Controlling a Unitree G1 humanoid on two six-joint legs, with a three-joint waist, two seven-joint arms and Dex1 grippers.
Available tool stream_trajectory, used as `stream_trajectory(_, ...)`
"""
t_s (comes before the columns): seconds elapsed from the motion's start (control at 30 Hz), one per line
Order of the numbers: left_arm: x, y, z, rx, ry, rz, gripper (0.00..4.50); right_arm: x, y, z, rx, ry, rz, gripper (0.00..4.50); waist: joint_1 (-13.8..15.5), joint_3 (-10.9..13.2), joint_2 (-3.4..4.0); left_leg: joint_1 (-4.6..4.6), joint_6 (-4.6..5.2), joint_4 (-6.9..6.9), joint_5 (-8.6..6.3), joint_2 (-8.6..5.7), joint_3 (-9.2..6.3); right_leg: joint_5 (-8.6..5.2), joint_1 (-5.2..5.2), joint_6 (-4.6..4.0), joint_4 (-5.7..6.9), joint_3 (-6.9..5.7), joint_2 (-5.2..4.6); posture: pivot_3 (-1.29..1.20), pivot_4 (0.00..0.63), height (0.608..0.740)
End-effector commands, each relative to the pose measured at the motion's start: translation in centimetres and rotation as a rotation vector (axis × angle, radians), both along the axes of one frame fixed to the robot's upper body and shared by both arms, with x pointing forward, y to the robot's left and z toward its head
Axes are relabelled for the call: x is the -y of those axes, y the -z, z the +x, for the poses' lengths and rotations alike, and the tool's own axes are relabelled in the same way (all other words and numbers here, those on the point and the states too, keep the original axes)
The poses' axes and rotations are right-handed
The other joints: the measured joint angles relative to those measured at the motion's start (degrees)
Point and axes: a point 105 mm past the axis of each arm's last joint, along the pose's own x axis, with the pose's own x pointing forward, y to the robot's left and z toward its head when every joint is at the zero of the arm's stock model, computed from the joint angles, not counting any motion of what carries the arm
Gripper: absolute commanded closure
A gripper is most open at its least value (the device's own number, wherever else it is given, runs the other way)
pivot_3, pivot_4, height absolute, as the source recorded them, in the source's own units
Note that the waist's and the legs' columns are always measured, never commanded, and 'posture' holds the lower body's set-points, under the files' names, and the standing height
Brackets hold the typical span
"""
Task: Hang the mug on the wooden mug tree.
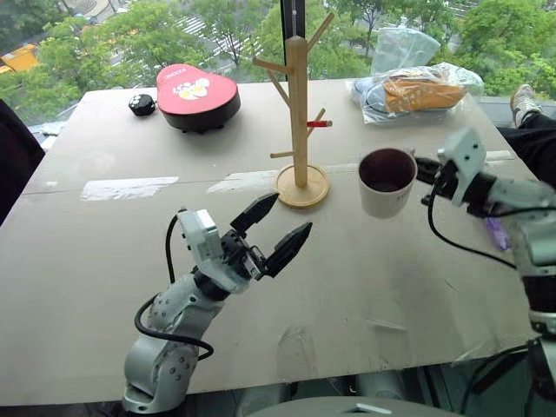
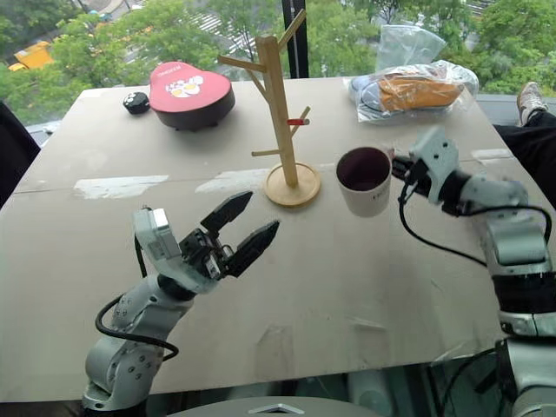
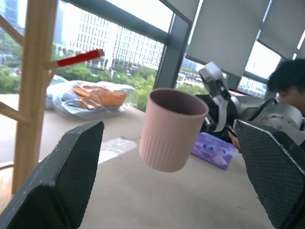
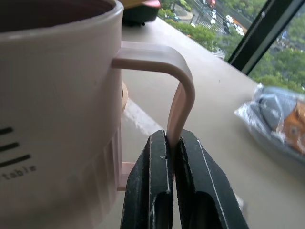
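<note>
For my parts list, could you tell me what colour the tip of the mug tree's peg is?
Red, on one peg of the wooden mug tree; clearest in the left wrist view.

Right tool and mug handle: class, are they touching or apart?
Touching. The right wrist view shows the right tool clamped on the mug's handle, with the fingers pressed against both sides of it.
</note>
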Motion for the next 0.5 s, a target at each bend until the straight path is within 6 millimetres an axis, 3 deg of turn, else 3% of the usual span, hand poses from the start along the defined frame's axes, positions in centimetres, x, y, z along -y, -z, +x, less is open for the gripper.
stream_trajectory(0.03,-0.2,-1.9,0.1,0.123,-0.069,-0.046,0.00,-2.3,-2.9,-0.4,0.059,-0.148,-0.112,4.47,0.2,0.0,-0.04,-0.03,0.00,-0.01,0.00,-0.03,-0.02,0.00,0.00,0.00,-0.01,-0.02,-0.03,0.00,0.150,0.740)
stream_trajectory(0.2,-1.5,-3.2,0.5,0.217,-0.184,-0.092,0.00,-5.0,-5.7,0.2,0.174,-0.279,-0.297,4.47,0.2,0.0,-0.08,-0.15,0.02,0.03,-0.01,-0.14,0.01,0.02,-0.01,0.02,-0.24,-0.02,-0.19,0.00,0.150,0.740)
stream_trajectory(0.5,-2.7,-4.0,0.5,0.239,-0.242,-0.159,0.00,-7.9,-7.6,1.4,0.263,-0.367,-0.403,4.47,-0.1,0.0,-0.09,-0.25,0.01,-0.03,-0.01,-0.13,-0.11,0.02,-0.07,0.02,-0.38,-0.15,-0.22,0.00,0.150,0.740)
